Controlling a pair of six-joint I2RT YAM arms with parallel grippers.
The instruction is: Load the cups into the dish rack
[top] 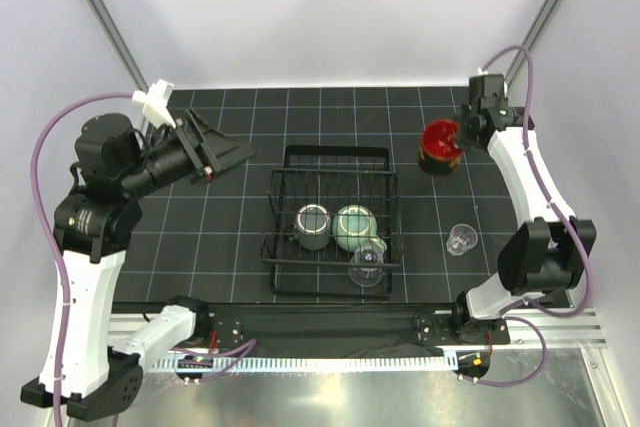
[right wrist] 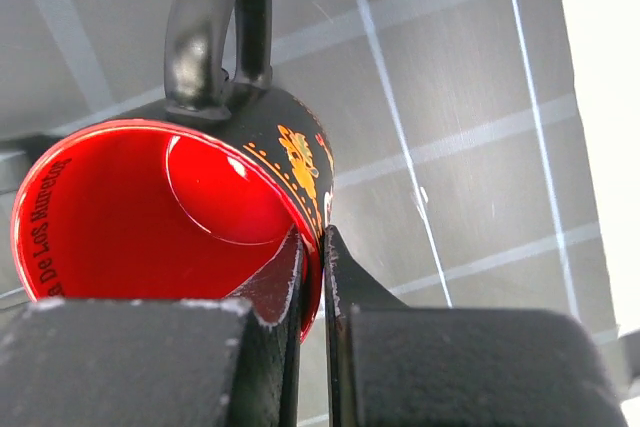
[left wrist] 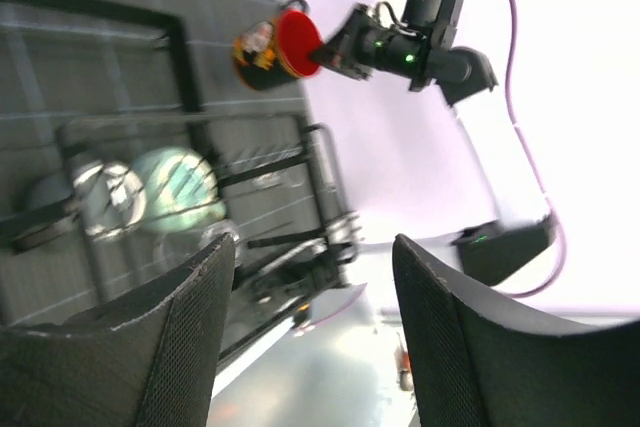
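Right gripper (right wrist: 312,257) clenched on red cup (right wrist: 130,207) at the near rim, wall pinched inside and out. Probably glazed ceramic: stiff, slick, fairly heavy; rim pinch may pivot. Left gripper (left wrist: 312,245) released, empty.

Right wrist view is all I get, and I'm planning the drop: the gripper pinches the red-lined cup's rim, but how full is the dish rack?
Observer: Three cups are in the dish rack: a dark grey-green mug, a pale-green mug, and a clear glass at its near edge.
Operator: Room left?
Observer: The strip along its far side holds nothing.
Operator: Where is the rack from my cup?
Observer: The red-lined cup is tilted, off the rack's far right corner.
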